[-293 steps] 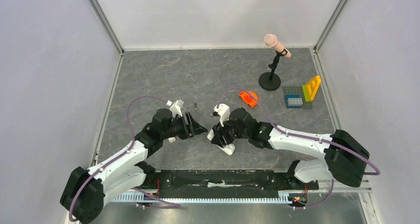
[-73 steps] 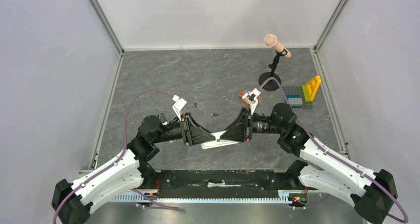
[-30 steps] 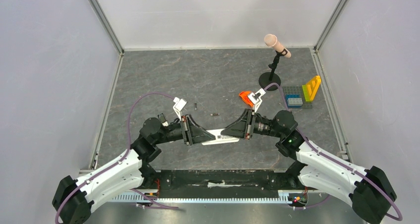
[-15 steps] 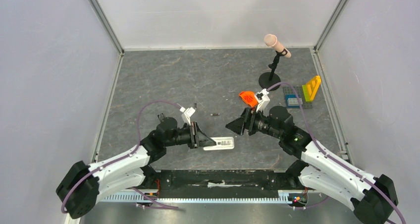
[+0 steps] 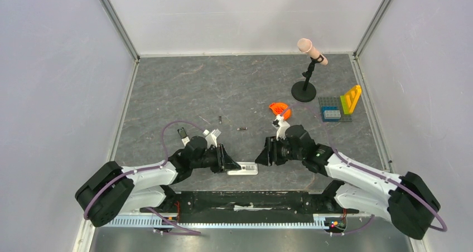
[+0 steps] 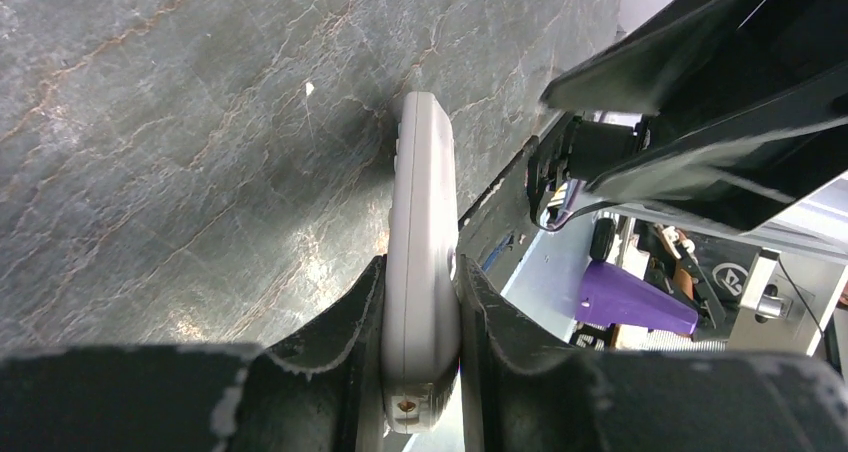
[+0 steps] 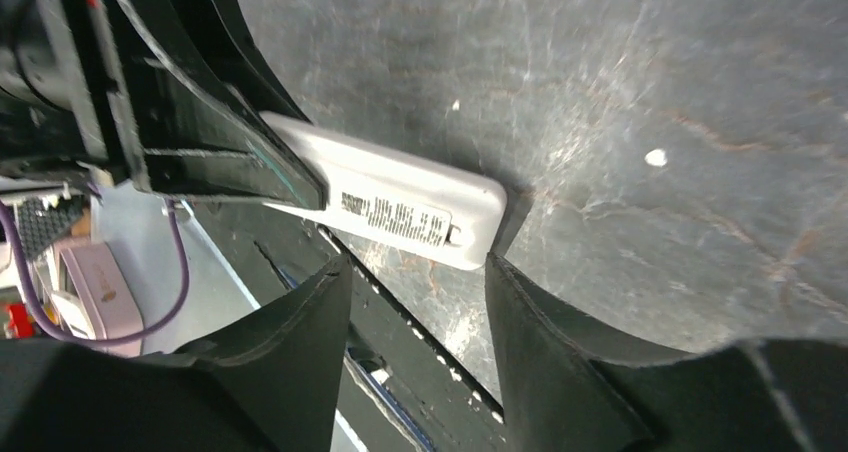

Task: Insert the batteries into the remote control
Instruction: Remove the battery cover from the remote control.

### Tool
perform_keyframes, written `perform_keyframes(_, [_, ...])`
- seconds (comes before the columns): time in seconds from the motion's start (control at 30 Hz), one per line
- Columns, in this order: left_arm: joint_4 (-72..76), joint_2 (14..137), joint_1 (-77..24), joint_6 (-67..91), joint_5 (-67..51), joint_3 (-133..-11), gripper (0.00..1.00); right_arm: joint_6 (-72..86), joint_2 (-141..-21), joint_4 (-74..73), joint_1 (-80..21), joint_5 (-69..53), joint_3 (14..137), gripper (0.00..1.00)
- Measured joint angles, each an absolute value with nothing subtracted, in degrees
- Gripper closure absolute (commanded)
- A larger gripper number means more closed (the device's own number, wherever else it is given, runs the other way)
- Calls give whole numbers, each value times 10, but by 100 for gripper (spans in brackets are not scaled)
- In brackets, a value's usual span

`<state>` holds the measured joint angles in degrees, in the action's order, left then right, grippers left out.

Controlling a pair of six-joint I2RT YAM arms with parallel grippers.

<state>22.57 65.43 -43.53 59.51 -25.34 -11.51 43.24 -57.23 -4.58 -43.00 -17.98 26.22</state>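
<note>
Change: a second ago both claws hold the remote control (image 5: 246,168) between them by its ends; now only the left claw (image 5: 228,163) has it, and it sits closer to the tabletop's (image 5: 184,85) near edge.
Left claw: clamped on the remote's broad faces at one end, as the left wrist view shows, with the fingers (image 6: 350,322) pressed against the white body (image 6: 421,232).
Right claw: jaws apart and holding nothing; it (image 5: 262,155) stands just beside the remote's free end, facing it, not touching.
Remote position: low over the tabletop, its free end on the surface or just above it; I cannot tell which.
Visible face: the right wrist view shows a printed label on the remote (image 7: 395,205); whether the recess is uncovered is unclear.
Meaning for the task: the right arm is likely reaching for the remote's free end while the left steadies the remote.
Batteries: two small dark batteries (image 5: 242,129) lie loose on the tabletop, well apart from both claws.
Container, battery recess: no cell is seen in it, so loading has probably not begun.
Other: an orange object (image 5: 277,108) lies beyond the right claw; its contents, if any, are hidden.
</note>
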Motion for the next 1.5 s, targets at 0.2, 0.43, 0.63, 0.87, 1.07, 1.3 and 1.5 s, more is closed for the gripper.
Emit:
perform_keyframes(0.2, [228,657,-435,596,-253,-115,98,438,-634,-15,-483,-182,251,59])
perform_keyframes(0.43, [220,657,-435,595,-251,-118,98,459,-662,31,-489,-179,238,68])
perform_keyframes(0.63, [210,657,-435,595,-251,-124,98,468,-688,59,-490,-179,238,69])
perform_keyframes(0.87, [208,657,-435,595,-252,-125,98,472,-701,73,-490,-175,238,68])
perform_keyframes(1.07, [208,657,-435,595,-252,-125,98,473,-708,81,-490,-166,234,66])
perform_keyframes(1.3, [206,657,-435,595,-252,-125,98,481,-709,112,-490,-165,215,66])
perform_keyframes(1.5, [206,658,-435,595,-253,-125,98,495,-709,149,-490,-171,196,69])
